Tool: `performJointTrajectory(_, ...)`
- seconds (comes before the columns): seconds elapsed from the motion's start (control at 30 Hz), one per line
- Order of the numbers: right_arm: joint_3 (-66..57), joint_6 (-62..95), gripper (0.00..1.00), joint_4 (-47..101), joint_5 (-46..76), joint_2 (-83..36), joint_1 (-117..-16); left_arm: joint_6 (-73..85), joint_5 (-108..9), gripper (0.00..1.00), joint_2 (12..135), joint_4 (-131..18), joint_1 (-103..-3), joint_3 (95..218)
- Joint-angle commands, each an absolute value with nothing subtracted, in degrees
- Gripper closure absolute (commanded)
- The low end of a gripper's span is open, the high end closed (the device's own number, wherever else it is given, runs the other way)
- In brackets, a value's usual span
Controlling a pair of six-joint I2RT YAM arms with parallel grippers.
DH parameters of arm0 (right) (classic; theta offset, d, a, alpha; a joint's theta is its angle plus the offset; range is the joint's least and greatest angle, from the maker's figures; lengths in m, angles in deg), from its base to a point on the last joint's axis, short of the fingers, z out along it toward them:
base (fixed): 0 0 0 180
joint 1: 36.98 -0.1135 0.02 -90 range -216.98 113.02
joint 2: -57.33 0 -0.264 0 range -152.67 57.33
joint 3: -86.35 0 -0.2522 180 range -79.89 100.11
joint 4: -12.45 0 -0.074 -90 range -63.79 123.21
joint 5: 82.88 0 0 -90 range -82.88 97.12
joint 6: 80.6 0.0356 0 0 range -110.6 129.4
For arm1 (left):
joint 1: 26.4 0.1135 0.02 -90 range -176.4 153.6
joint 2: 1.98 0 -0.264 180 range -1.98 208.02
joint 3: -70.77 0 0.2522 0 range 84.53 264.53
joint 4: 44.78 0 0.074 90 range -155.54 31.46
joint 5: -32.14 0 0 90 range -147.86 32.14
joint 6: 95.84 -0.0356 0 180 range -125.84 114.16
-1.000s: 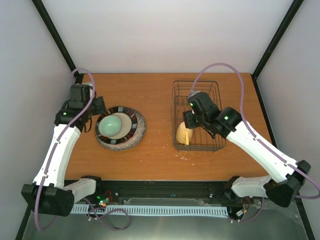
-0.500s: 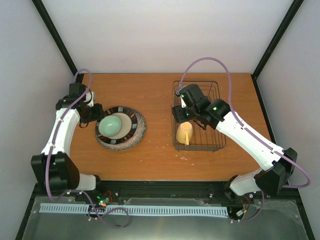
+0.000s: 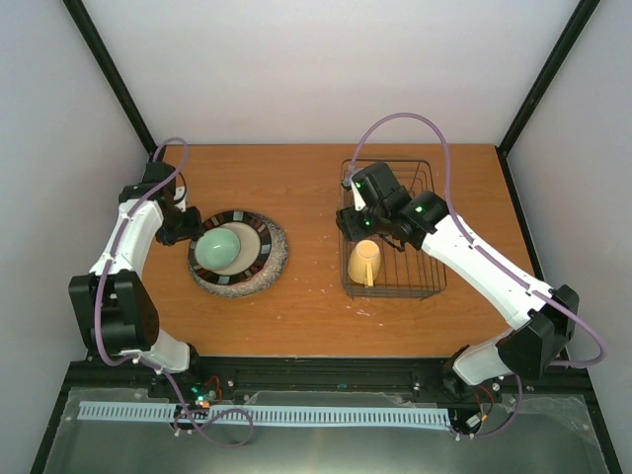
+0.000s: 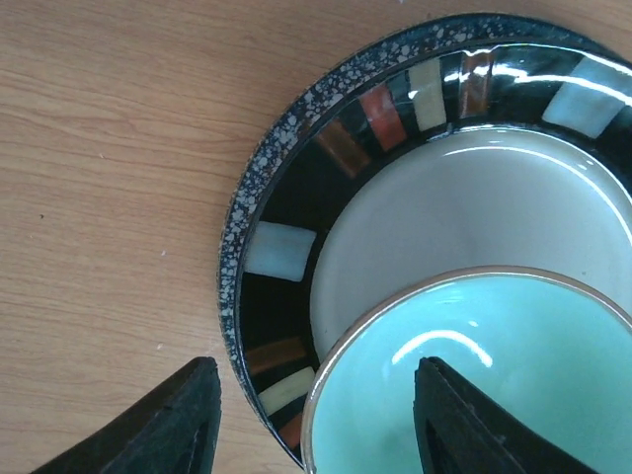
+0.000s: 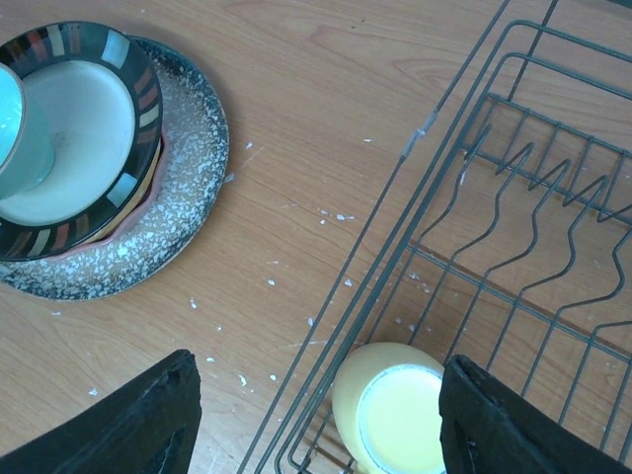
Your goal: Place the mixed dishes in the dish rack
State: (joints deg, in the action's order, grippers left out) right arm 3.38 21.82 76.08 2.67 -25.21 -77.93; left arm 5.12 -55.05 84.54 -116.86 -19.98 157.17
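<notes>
The dark wire dish rack (image 3: pixel 416 178) stands at the right of the table, with a yellow mug (image 3: pixel 364 264) lying in its near left corner. My right gripper (image 3: pixel 354 223) is open and empty above the rack's left side; its view shows the mug (image 5: pixel 393 415) between the fingers and the rack wires (image 5: pixel 513 207). A stack of dishes sits left of centre: a speckled plate (image 3: pixel 273 265), a dark patterned bowl (image 3: pixel 253 217) and a mint green bowl (image 3: pixel 218 248). My left gripper (image 3: pixel 188 225) is open, with one finger outside and one over the mint bowl's (image 4: pixel 494 385) rim.
The stack also shows in the right wrist view (image 5: pixel 89 148). White crumbs (image 5: pixel 326 215) lie on the wooden table between the stack and the rack. Black frame posts (image 3: pixel 109 69) rise at the back corners, with white walls close on both sides.
My left gripper has swung in to the mint bowl's left rim. My right gripper has moved sideways toward the rack's left edge.
</notes>
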Motion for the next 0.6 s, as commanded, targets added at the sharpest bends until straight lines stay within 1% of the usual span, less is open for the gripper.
performJointTrajectory(0.0,5.4,21.0,0.35,75.2,3.8,-25.6,-77.5,4.8,-56.7,0.45,86.2,-118.0,-19.5,158.9)
performJointTrajectory(0.3,6.6,20.6,0.35,75.5,4.0,-25.8,-77.2,3.2,-53.1,0.53,90.6,-117.5,-19.5,158.7)
performJointTrajectory(0.47,6.8,20.6,0.35,75.4,4.0,-26.1,-77.1,2.9,-51.3,0.55,91.8,-116.9,-19.5,158.1)
performJointTrajectory(0.57,6.8,20.5,0.35,75.5,4.0,-26.2,-77.0,2.5,-49.3,0.59,92.5,-116.5,-19.5,157.7)
